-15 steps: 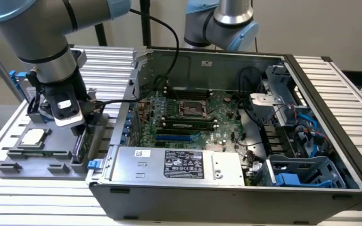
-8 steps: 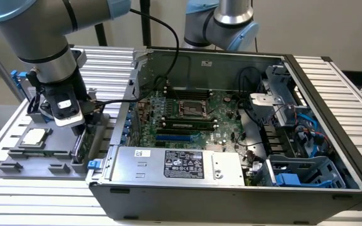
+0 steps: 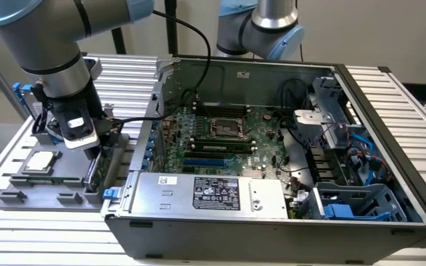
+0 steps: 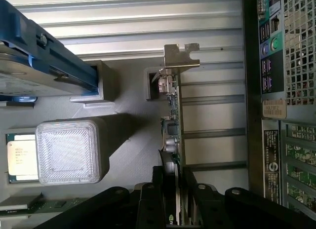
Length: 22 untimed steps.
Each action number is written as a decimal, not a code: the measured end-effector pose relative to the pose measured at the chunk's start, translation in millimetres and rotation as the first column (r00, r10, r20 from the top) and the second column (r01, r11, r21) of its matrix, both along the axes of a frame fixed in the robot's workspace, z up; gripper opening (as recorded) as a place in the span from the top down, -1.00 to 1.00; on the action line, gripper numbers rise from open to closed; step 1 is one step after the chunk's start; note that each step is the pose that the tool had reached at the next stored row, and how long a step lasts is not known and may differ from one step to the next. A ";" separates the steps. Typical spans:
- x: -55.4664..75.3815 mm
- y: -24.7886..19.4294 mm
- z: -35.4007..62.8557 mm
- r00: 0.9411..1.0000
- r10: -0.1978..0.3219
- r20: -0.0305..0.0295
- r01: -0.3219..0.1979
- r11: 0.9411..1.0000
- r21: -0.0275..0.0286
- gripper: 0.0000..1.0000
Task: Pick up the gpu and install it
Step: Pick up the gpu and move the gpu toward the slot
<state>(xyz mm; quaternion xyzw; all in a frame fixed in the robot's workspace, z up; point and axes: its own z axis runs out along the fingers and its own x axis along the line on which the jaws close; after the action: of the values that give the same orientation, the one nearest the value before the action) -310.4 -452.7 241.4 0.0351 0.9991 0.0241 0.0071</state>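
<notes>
The gpu stands on its edge in a slot of the grey holder tray, at the exterior view's left of the open computer case. In the wrist view the gpu appears edge-on, greenish board with small parts, its silver bracket at the far end. My gripper is lowered onto the card's top edge. The gripper straddles the card, and the black fingers are open on either side of it. The card rests in its slot.
The open case holds the motherboard and a silver power supply. The tray also carries a processor chip, a blue-framed hard drive and a memory stick. A second arm stands behind the case.
</notes>
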 end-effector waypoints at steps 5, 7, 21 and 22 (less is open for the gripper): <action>0.0 0.0 0.0 1.000 0.001 0.000 -0.001 1.000 0.000 -1.00; 0.0 0.0 0.0 1.000 0.004 0.000 -0.004 1.000 0.000 -1.00; 0.0 -0.6 34.7 1.000 0.020 0.000 -0.020 1.000 0.007 -1.00; 0.0 -0.6 39.2 1.000 0.020 0.000 -0.020 1.000 0.007 -1.00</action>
<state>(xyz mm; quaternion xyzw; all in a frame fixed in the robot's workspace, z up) -310.4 -453.3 280.6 0.0250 0.9993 0.0279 0.0066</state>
